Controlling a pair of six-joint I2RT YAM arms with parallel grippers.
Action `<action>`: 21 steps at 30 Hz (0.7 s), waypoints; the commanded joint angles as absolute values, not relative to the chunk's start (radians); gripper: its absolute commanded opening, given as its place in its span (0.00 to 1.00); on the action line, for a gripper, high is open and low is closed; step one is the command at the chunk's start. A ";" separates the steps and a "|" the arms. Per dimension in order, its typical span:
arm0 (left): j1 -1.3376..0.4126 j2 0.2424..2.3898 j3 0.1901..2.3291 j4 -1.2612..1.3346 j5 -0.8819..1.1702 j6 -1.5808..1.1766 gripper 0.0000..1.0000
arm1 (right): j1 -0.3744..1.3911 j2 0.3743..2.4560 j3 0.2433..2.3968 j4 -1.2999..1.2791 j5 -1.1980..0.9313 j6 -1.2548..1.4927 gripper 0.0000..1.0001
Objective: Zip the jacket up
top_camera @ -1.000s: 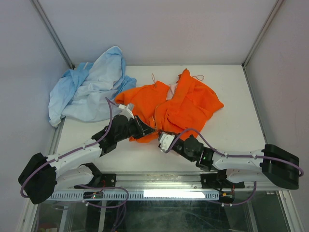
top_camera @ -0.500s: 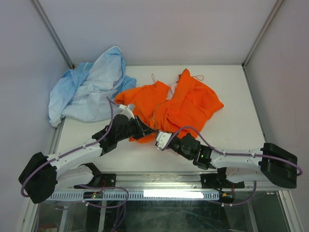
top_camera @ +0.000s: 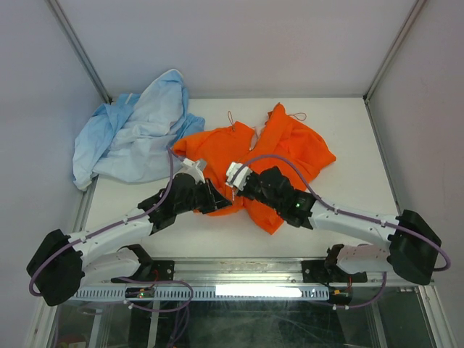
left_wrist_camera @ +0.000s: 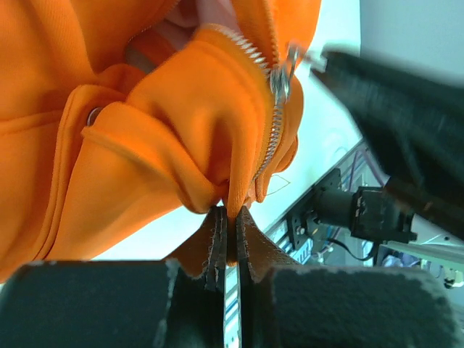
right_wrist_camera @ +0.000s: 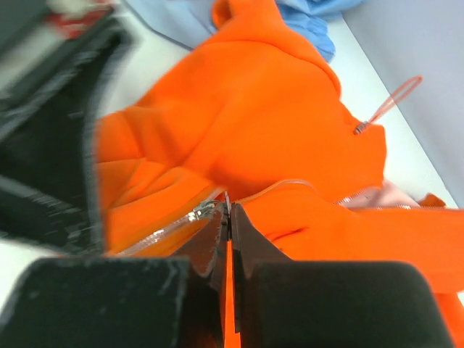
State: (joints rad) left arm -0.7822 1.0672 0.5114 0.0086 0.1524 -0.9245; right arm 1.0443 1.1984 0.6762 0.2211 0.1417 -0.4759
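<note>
The orange jacket [top_camera: 286, 152] lies crumpled at the table's middle. My left gripper [top_camera: 217, 201] is shut on the jacket's bottom hem [left_wrist_camera: 230, 206] beside the zipper teeth [left_wrist_camera: 270, 138]. My right gripper [top_camera: 232, 188] is shut on the zipper pull [right_wrist_camera: 227, 206], just behind the metal slider [right_wrist_camera: 201, 212]. In the left wrist view the slider [left_wrist_camera: 281, 78] sits near the top of the raised fold, with the right gripper's fingers [left_wrist_camera: 391, 94] blurred beside it. The jacket fills the right wrist view [right_wrist_camera: 254, 109]; pink lining [right_wrist_camera: 388, 194] shows at the right.
A light blue garment [top_camera: 134, 134] is heaped at the back left, touching the jacket's left edge; it also shows in the right wrist view [right_wrist_camera: 304, 22]. An orange drawcord loop [right_wrist_camera: 391, 101] lies on the white table [top_camera: 348, 181]. Walls close the table's sides and back.
My right gripper has moved away from the near edge, over the jacket, drawing the slider along the zipper. My left gripper has held the hem almost still.
</note>
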 commanded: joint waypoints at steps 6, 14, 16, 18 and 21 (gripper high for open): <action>-0.808 1.001 0.480 -0.187 0.157 -0.857 0.00 | 0.705 1.329 0.980 0.005 0.138 -0.306 0.00; -0.808 0.832 0.532 -0.371 -0.050 -0.846 0.00 | 0.363 1.455 1.174 -0.062 0.107 -0.177 0.00; -0.807 0.801 0.576 -0.428 -0.114 -0.821 0.00 | 0.288 1.470 1.216 -0.078 0.093 -0.155 0.00; -0.806 0.789 0.632 -0.481 -0.167 -0.788 0.00 | 0.227 1.469 1.260 -0.110 0.054 -0.146 0.00; -0.803 0.801 0.715 -0.571 -0.232 -0.745 0.00 | 0.209 1.422 1.263 -0.112 -0.040 -0.159 0.00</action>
